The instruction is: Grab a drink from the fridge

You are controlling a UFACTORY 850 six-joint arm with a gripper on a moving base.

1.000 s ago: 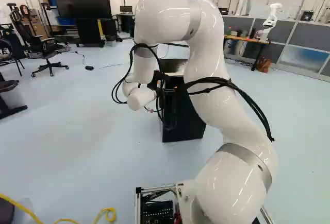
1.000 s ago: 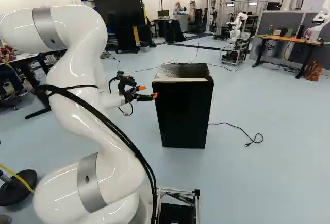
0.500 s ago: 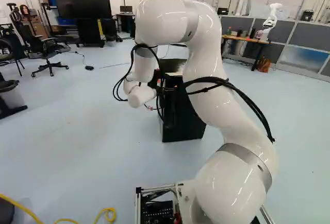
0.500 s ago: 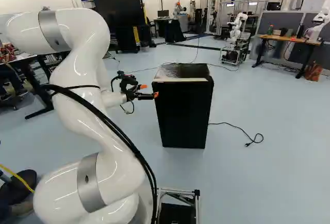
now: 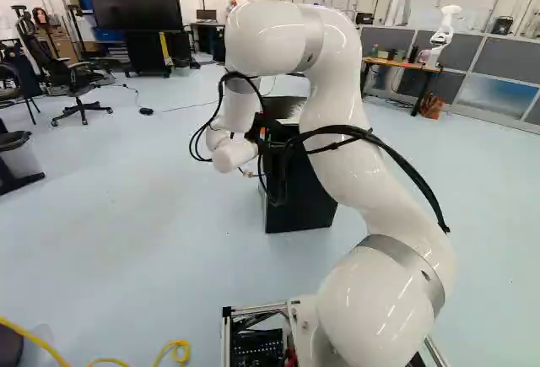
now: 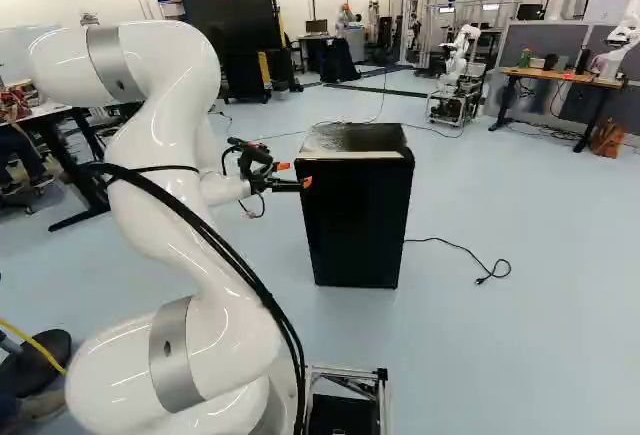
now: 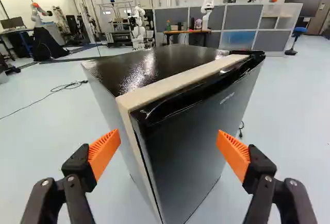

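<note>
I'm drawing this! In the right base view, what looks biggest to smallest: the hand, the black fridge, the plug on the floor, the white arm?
1. White arm
2. Black fridge
3. Hand
4. Plug

The arm is nearer the camera, which helps it look biggest.

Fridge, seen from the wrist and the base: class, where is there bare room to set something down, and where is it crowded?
The fridge's dark top looks bare, bordered on the door side by the pale strip. It is crowded at the door's near upper corner, where the open gripper stands close.
</note>
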